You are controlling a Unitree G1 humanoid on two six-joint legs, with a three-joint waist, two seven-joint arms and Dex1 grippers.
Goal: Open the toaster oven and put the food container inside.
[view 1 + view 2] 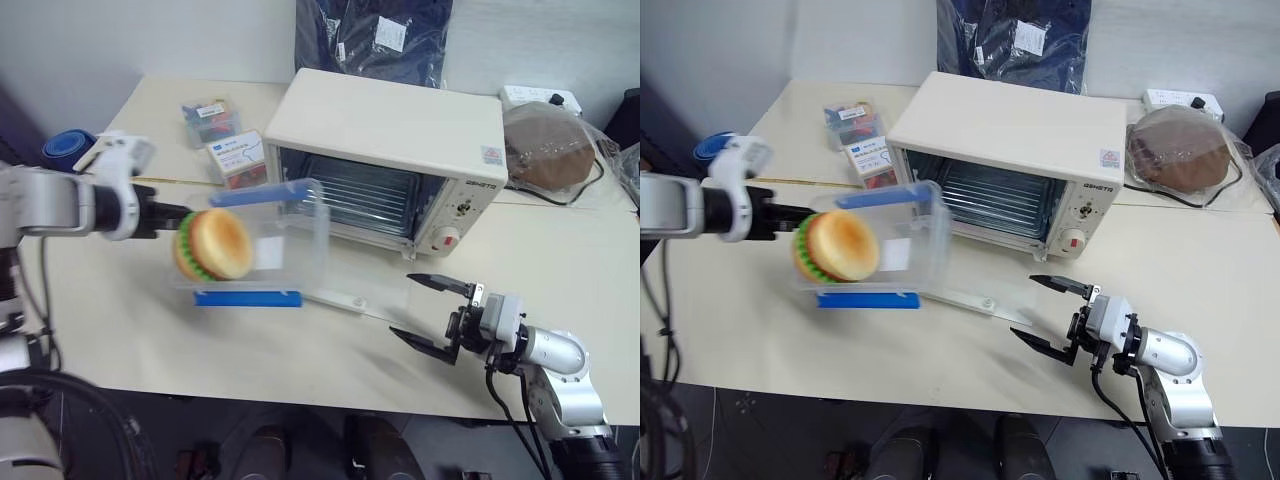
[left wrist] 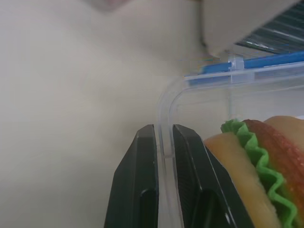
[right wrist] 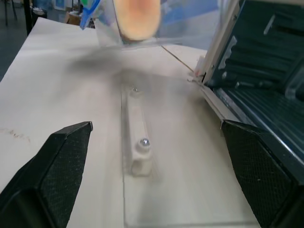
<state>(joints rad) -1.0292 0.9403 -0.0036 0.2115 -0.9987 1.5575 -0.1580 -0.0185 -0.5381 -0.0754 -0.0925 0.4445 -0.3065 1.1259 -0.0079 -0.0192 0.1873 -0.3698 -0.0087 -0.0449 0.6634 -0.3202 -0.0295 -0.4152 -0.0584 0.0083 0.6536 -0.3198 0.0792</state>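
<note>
The cream-white toaster oven [image 1: 390, 130] stands at the back middle of the table. Its glass door [image 1: 350, 298] lies folded down flat in front of it, and the wire rack shows inside. The food container [image 1: 285, 245], clear with blue clips, hangs in the air to the left of the oven's opening. It is held about level, with a toy hamburger [image 1: 213, 245] inside. My left gripper [image 2: 164, 137] is shut on the container's rim. My right gripper [image 1: 401, 305] stands open and empty just before the door's front right corner, and the door handle [image 3: 137, 142] lies between its fingers' lines.
Two small clear boxes [image 1: 210, 120] [image 1: 237, 158] of colourful items sit at the back left beside the oven. A blue roll [image 1: 65, 147] lies at the table's left edge. A dark bag [image 1: 370, 35] is behind the oven, with a brown wrapped bundle [image 1: 548, 150] and a power strip [image 1: 540, 97] at its right.
</note>
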